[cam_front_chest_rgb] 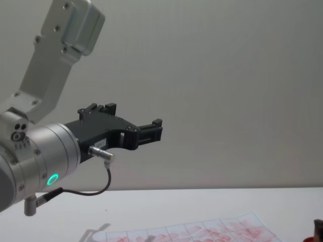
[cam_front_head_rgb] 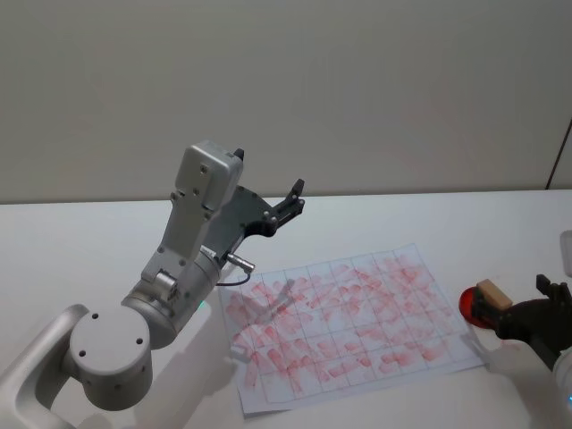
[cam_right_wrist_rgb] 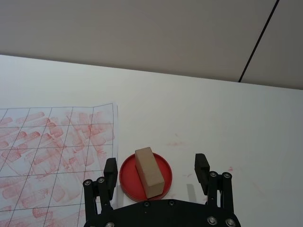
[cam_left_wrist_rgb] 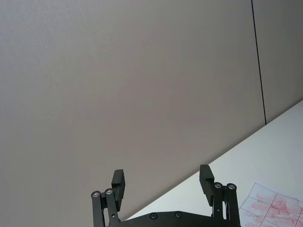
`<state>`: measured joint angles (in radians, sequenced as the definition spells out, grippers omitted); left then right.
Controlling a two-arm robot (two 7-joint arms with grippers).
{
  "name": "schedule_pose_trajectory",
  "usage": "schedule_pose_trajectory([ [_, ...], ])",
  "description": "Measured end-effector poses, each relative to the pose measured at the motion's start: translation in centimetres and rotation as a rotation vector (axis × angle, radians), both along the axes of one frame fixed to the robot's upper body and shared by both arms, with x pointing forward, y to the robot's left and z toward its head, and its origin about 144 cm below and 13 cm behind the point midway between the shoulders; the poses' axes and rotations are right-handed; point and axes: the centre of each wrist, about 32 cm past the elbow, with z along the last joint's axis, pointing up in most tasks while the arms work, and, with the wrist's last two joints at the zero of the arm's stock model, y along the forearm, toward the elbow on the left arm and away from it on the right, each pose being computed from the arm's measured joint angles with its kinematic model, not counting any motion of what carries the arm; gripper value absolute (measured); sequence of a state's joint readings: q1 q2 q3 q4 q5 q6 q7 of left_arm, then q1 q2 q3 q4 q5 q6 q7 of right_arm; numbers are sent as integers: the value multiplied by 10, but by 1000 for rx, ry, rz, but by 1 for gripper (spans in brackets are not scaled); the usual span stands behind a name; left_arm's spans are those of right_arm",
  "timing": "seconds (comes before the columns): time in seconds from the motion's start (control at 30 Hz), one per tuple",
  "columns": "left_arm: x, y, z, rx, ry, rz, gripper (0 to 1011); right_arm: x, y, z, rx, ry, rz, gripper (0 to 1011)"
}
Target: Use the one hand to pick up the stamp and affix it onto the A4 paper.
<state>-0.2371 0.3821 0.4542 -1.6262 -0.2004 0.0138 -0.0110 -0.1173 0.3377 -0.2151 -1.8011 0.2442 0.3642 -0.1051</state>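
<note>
My right gripper (cam_right_wrist_rgb: 155, 164) is wide open and holds nothing. The jaws stand to either side of the stamp (cam_right_wrist_rgb: 148, 172), with a gap on both sides. The stamp lies flat on the round red ink pad (cam_right_wrist_rgb: 130, 182), which sits on the worktop (cam_front_head_rgb: 500, 223) just off the 3 o'clock edge of the paper (cam_front_head_rgb: 349, 322).

The step in hand, as I judge it, is the grasp. The stamp lies a little askew to the line between my jaws, so closing now would likely catch it on its corners and twist it. I should turn my wrist a touch first, until the jaws face the two long flat sides squarely. Then I go down until the jaws reach the middle of the block's height, without pressing on the pad's rim. I close slowly and evenly, because a jaw that arrives first can push the block across the wet pad.

After that I lift straight up, so the inked face stays level and the pad stays where it is. Then I carry the stamp toward 9 o'clock over the sheet. Most cells already carry red marks, so I should pick a lighter one, press straight down and lift without sliding.

My left gripper (cam_left_wrist_rgb: 161, 176) is idle and also open and empty. It is raised high above the worktop beyond the paper's 10 o'clock corner.
</note>
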Motion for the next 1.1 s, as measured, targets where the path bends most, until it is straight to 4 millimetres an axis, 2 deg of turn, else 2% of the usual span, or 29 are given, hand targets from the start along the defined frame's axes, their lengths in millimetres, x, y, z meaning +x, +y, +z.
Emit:
schedule_pose_trajectory([
  [0.67,0,0,0,0,0,0,1001,18,3,-10,-11,62,33,994],
  [0.9,0,0,0,0,0,0,1001,20,3,-11,-12,70,37,832],
  [1.1,0,0,0,0,0,0,1001,21,4,-12,-12,74,39,645],
])
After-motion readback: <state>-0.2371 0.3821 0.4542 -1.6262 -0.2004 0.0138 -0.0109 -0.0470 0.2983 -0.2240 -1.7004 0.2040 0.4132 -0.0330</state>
